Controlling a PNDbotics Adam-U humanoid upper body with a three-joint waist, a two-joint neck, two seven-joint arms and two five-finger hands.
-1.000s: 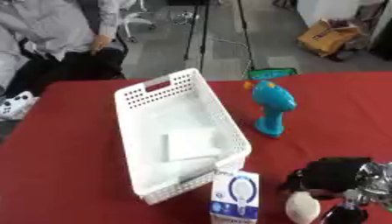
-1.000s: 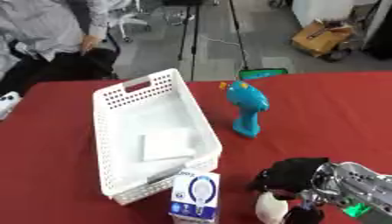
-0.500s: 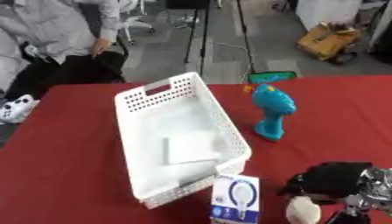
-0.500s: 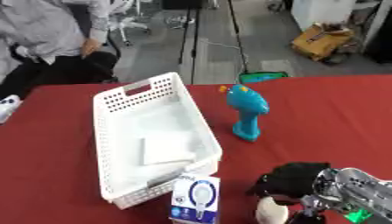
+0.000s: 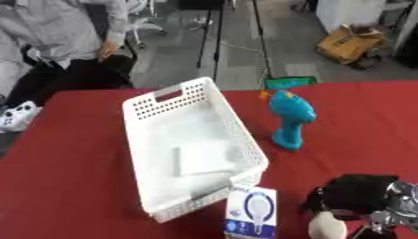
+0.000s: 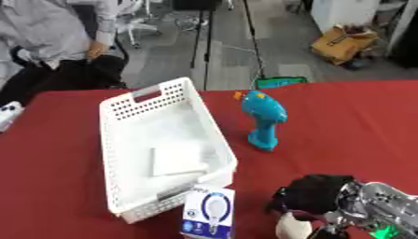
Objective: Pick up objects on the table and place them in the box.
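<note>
A white slotted basket (image 5: 149, 125) stands on the red table with a flat white packet (image 5: 202, 158) lying inside it. To its right a blue toy gun (image 5: 290, 118) stands upright on its grip. A light-bulb box (image 5: 251, 218) lies in front of the basket's near corner. At the lower right my right hand (image 6: 320, 196) has its black fingers curled over a pale rounded object (image 6: 292, 227) near the table's front edge. My left hand shows in neither view.
The red table (image 5: 73, 168) ends at its far edge behind the basket. A seated person (image 5: 61, 35) is beyond the far left corner. A tripod stand and a tan bag (image 5: 354, 43) are on the floor behind.
The whole picture has shifted slightly, so the camera has moved. My right hand stays at the lower right over the pale object; nothing on the table has changed place.
</note>
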